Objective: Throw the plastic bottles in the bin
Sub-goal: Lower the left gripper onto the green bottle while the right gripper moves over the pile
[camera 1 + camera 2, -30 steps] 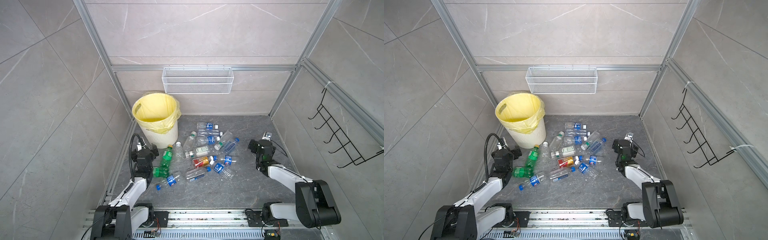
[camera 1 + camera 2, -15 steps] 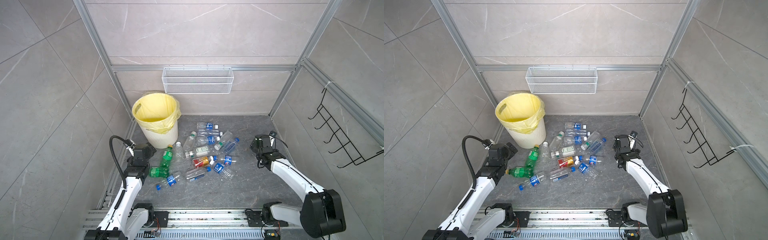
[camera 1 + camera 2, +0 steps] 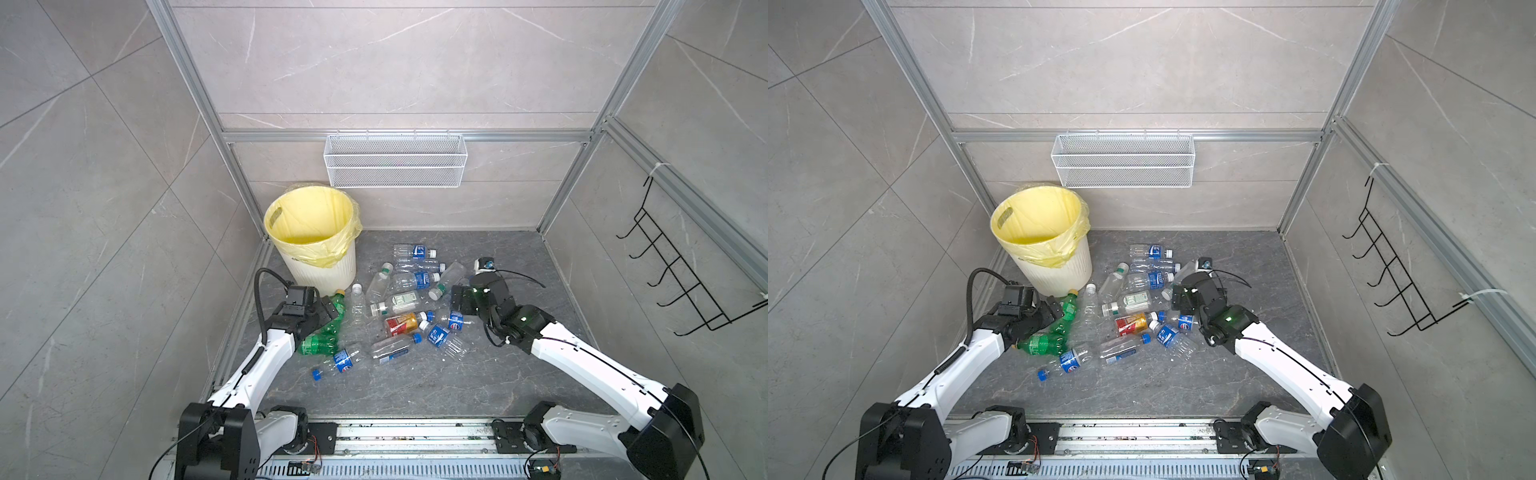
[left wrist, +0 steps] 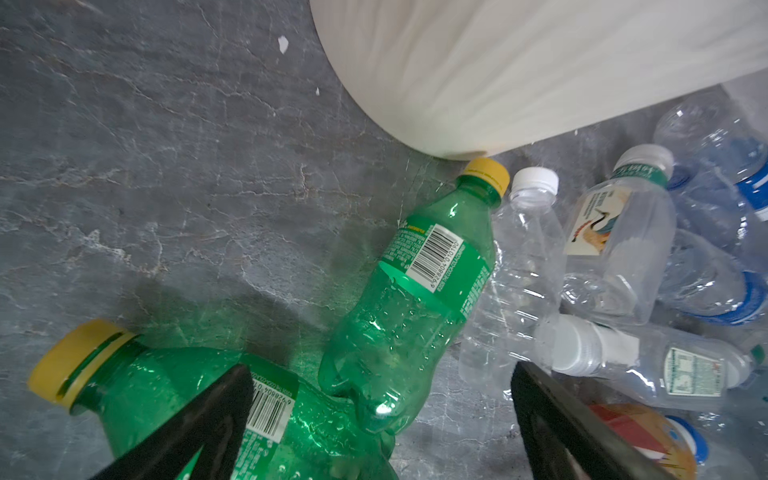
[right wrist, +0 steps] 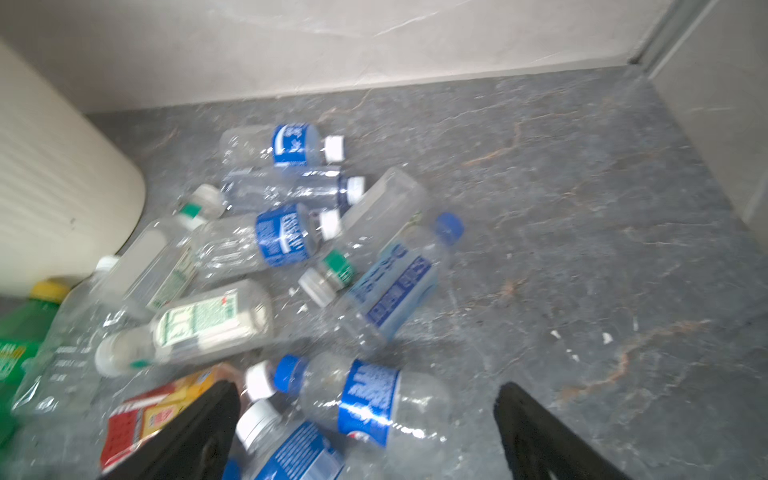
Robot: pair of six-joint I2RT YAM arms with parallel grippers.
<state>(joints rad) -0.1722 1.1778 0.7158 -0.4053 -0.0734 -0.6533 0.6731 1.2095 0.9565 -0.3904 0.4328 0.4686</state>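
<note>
- Since no bottle shows in the visible part of the yellow bag lining the round cream-white ribbed plastic bin (image 3: 328, 276), which stands in the far left corner of the dark grey marbled surface (image 3: 519, 374), the task looks barely begun.
- More than a dozen small plastic bottles (image 3: 401, 301), mostly clear with blue labels, lie in a loose heap from the bin's foot toward the middle of the surface. All of them are left to throw in.
- Wide and empty, the left jaws sit low over two green plastic bottles (image 4: 415, 299) with yellow caps. One cap lies right at the bin's base, so this is probably the first pick.
- Equally wide and empty, the right jaws hang over a clear blue-capped bottle (image 5: 370, 399) on the heap's right side.
</note>
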